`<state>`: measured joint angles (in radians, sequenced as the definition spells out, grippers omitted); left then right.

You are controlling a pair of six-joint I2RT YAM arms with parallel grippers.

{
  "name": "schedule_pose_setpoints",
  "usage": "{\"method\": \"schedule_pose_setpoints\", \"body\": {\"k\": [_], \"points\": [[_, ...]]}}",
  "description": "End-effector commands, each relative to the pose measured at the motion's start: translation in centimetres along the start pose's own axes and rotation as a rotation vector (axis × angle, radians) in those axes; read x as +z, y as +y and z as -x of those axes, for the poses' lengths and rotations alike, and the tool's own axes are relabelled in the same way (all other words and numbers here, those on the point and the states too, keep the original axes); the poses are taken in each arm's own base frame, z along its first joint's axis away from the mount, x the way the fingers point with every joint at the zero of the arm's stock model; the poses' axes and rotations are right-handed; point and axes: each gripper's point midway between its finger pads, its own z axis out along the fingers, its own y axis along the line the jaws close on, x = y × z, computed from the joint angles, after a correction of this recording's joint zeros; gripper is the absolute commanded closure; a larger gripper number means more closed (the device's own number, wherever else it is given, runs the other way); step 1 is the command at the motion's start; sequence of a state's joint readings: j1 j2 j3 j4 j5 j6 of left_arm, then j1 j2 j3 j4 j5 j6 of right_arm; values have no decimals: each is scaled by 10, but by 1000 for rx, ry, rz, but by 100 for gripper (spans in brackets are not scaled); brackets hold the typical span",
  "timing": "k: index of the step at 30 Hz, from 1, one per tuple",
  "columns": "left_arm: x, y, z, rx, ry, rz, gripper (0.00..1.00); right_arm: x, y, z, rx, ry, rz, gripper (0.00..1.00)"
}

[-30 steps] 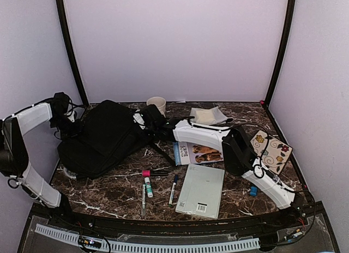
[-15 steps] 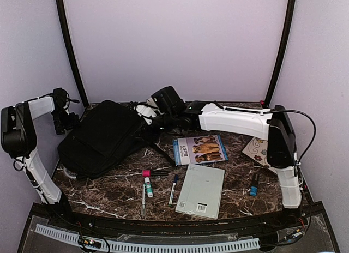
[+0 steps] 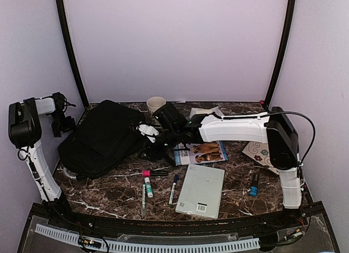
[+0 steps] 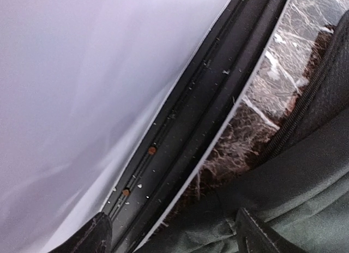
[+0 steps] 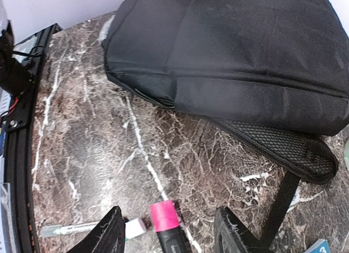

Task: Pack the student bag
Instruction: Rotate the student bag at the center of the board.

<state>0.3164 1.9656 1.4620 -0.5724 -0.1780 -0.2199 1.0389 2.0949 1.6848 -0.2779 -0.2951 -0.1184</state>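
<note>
The student bag (image 3: 103, 136) is a large black fabric bag lying flat on the left of the marble table. In the right wrist view the bag (image 5: 234, 51) fills the top, with its mesh strap (image 5: 283, 146) trailing toward me. My right gripper (image 3: 154, 146) is open just off the bag's right edge, well above the table. Its fingers (image 5: 106, 234) hover above a pink-capped black marker (image 5: 165, 217) without closing on it. My left gripper (image 3: 59, 122) is open and empty at the bag's far left edge. In the left wrist view the left gripper (image 4: 172, 215) hovers over bag fabric (image 4: 305, 171) by the frame rail.
A dog-cover book (image 3: 202, 151), a grey notebook (image 3: 202, 190), a glue stick (image 3: 148, 186), a blue pen (image 3: 173, 188) and a grey pen (image 3: 143, 198) lie at the front. A cup (image 3: 156, 104) and a grey-white pouch (image 3: 210, 112) are at the back; a flowered case (image 3: 262, 153) and a blue object (image 3: 253, 183) are right.
My right arm has stretched out and its gripper has come forward off the bag's right side, up over the markers. My left gripper has drawn back to the left, off the bag.
</note>
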Motion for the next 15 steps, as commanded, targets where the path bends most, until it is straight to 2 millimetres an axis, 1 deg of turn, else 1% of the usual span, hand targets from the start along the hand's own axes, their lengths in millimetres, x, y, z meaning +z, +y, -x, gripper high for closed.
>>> {"method": "schedule_pose_setpoints", "body": {"k": [1,2,3,4,6,10,11,13,15], "points": [[0,-15,-36,20,158,-105,22,33,-15,-16,53,37,-45,45],[-3,-20,-42,16,179,-139,23,38,-16,-18,68,44,-39,46],[-5,-25,-52,16,204,-172,23,44,-17,-21,84,52,-41,46],[-10,-32,-59,12,218,-219,24,48,-20,-22,96,55,-47,46],[-20,-37,-73,14,239,-257,24,57,-29,-25,112,65,-80,46],[-44,-42,-96,9,236,-302,24,75,-53,-23,128,85,-148,46],[-49,-43,-102,7,242,-312,24,78,-61,-23,134,87,-165,46],[-55,-39,-115,-5,253,-296,25,88,-76,-23,139,84,-196,46],[-63,-39,-130,-18,265,-305,25,95,-87,-21,141,78,-220,47]]}}
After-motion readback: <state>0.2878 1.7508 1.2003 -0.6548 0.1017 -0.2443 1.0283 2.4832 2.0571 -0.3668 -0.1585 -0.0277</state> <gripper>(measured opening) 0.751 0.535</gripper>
